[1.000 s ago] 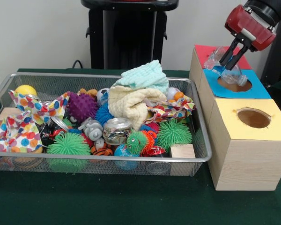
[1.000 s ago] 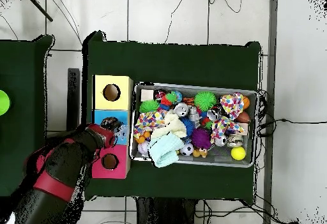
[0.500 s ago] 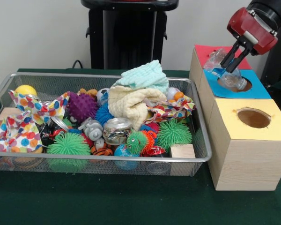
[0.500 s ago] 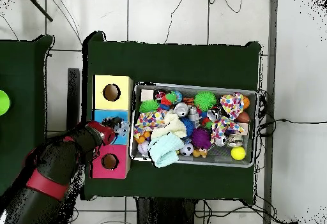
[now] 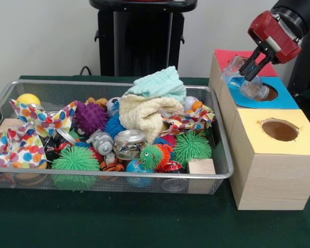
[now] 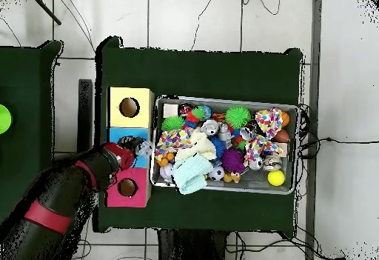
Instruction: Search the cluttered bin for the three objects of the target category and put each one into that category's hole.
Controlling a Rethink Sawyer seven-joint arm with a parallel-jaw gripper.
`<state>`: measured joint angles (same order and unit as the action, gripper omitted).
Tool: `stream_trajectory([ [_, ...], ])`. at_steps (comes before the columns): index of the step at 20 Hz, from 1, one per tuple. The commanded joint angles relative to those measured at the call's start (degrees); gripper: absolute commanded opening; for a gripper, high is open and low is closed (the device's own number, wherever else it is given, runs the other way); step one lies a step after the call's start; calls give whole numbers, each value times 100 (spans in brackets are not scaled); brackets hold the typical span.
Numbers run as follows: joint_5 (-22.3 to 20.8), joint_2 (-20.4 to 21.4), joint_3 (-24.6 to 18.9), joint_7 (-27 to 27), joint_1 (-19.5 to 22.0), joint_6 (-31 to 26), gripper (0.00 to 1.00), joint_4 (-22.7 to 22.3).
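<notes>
Desk (image 5: 119, 222) dark green. Wire bin (image 5: 144, 175) silver. Box tops: red (image 5: 228, 56), blue (image 5: 284, 98), yellow (image 5: 294, 129); sides pale wood. Claw (image 5: 251, 66) black, housing red. Bottle (image 5: 245, 81) clear. Towel (image 5: 160, 82) mint, cloth (image 5: 144, 114) cream, rag (image 5: 23, 142) polka-dot multicolour, spiky balls (image 5: 75, 160) green.

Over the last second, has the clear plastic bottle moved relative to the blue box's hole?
Yes. The clear plastic bottle shifted slightly but is still over the blue box's hole.

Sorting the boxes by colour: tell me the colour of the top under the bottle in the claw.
Blue top, seen best in the front view.
</notes>
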<state>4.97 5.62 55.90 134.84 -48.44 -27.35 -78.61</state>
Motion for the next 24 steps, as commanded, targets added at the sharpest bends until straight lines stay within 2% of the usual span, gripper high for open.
stream_trajectory([
  [1, 371, -403, -305, 1389, 70, -352, 0, 450],
  [10, 664, -313, -530, 1297, 65, -668, 0, 445],
  [18, 831, -652, -193, 1489, -160, -844, 0, 647],
  [24, 963, -681, -166, 1489, -226, -990, 0, 679],
])
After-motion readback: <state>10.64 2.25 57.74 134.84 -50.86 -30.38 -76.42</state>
